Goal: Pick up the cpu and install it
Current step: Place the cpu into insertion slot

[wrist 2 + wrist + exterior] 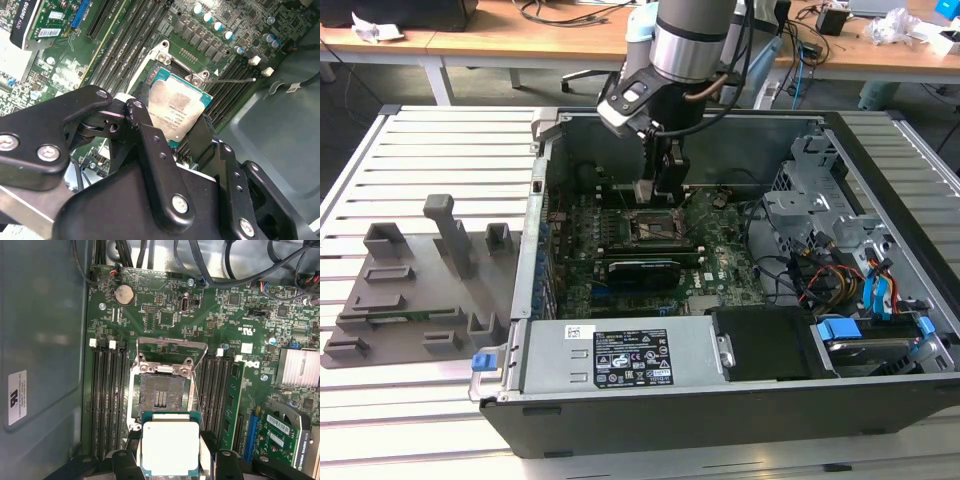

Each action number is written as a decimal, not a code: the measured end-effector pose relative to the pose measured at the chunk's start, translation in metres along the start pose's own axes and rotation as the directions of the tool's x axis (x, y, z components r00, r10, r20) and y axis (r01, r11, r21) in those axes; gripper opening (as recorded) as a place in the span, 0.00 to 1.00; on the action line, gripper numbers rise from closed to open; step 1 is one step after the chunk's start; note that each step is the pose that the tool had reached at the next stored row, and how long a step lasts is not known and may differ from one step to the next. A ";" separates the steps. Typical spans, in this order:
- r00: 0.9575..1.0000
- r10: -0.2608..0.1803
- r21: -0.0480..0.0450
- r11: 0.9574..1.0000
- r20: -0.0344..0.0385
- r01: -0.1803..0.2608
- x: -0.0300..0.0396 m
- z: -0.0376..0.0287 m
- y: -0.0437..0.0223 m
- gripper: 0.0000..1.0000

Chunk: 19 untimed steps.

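Note:
The cpu, a small square chip with a silvery top, is held flat between my gripper's black fingers. It hangs just above the motherboard, beside the open socket, whose metal bracket is folded back and whose contact field is bare. In the second wrist view the cpu sits between the two fingertips over the socket frame. The exterior view has the gripper lowered into the open computer case, right above the socket.
Memory slots flank the socket, with one stick seated. A long black expansion card lies close in front of the socket. The power supply, drive cage and cables crowd the case. A grey fixture tray lies outside it.

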<state>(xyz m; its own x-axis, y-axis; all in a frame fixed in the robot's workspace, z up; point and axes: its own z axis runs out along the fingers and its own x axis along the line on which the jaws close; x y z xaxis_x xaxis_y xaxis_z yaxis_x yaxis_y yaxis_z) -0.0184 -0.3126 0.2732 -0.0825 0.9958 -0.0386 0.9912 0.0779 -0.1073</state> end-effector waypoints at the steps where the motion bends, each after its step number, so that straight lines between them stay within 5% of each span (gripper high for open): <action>1: 1.000 0.000 0.000 1.000 0.000 0.000 0.0000 0.0004 0.0001 0.55; 19: 0.999 0.052 0.002 0.999 -0.005 -0.052 0.0002 0.0145 0.0071 0.55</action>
<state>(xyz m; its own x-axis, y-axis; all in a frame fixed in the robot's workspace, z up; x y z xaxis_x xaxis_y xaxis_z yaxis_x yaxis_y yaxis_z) -0.0129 -0.3125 0.2580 -0.0303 0.9988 -0.0392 0.9939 0.0259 -0.1076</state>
